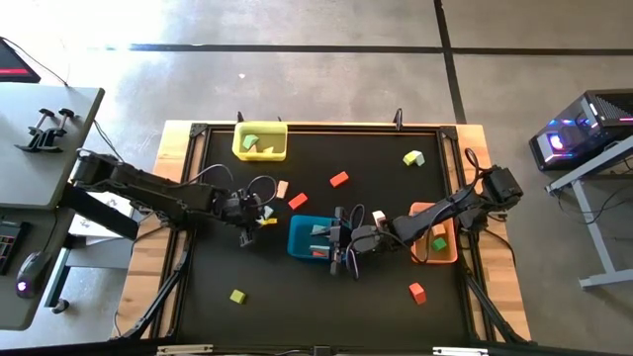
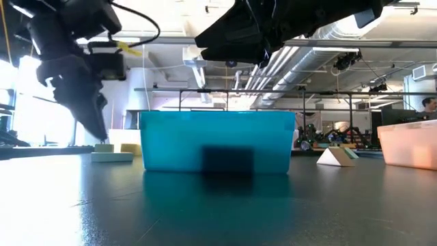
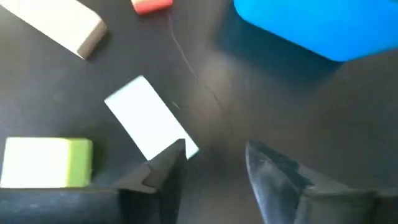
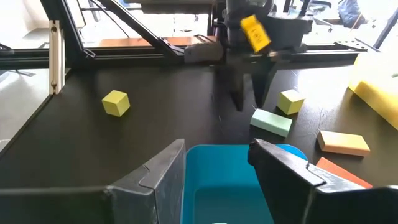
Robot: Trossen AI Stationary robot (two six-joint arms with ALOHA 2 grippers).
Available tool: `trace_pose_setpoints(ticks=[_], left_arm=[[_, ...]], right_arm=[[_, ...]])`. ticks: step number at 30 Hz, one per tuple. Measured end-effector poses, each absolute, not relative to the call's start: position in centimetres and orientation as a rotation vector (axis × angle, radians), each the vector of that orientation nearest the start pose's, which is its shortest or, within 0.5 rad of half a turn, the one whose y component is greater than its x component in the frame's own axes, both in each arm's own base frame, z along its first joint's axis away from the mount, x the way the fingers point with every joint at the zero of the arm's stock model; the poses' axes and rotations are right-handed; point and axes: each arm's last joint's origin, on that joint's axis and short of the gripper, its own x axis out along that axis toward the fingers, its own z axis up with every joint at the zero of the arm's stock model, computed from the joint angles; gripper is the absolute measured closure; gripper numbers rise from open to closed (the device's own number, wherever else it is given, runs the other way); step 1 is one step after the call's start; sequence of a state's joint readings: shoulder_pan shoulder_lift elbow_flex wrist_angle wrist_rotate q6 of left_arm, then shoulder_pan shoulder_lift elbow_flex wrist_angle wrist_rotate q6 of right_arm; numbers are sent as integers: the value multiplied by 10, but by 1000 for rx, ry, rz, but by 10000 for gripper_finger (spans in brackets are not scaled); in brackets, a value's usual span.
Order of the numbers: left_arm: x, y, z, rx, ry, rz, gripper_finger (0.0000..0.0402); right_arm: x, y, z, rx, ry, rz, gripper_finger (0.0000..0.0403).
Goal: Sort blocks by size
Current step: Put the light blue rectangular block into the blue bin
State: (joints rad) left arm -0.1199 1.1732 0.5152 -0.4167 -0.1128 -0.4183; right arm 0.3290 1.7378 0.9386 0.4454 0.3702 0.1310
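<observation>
Left gripper (image 1: 259,219): lowered to the mat just left of the blue tray (image 1: 301,237), fingers parted with bare mat seen between them; nothing is gripped. A pale green flat block (image 3: 151,124) lies just beside one fingertip, a lime block (image 3: 48,163) next to it, a tan bar (image 3: 62,26) and a red block (image 3: 152,5) farther off.

Right gripper (image 1: 339,245): held over the blue tray's right edge, fingers apart, empty.

Blocks: scattered across the black mat. A few are seen in the yellow tray (image 1: 279,150), some in the blue tray, and a green one in the orange tray (image 1: 451,252). Loose items: red blocks (image 1: 339,179) mid-mat, a lime cube (image 1: 237,296) at the near left, a red cube (image 1: 417,292) at the near right.
</observation>
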Motion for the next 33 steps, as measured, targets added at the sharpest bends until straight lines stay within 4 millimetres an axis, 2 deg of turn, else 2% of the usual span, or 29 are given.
trace_pose_setpoints(ticks=[2,6,13,24,30,33], left_arm=[[191,-20,154,-288,1037,246,224],[187,-19,148,-348,985,414,216],[187,-28,147,-305,888,572,216],[200,-36,117,-318,936,631,216],[202,-39,110,-308,950,654,218],[200,-42,110,-274,961,624,240]], right_arm=[[350,109,197,8,330,-62,217],[350,109,197,8,330,-63,217],[350,109,197,8,330,-63,217],[350,109,197,8,329,-63,217],[350,109,197,8,330,-62,217],[350,109,197,8,330,-62,217]])
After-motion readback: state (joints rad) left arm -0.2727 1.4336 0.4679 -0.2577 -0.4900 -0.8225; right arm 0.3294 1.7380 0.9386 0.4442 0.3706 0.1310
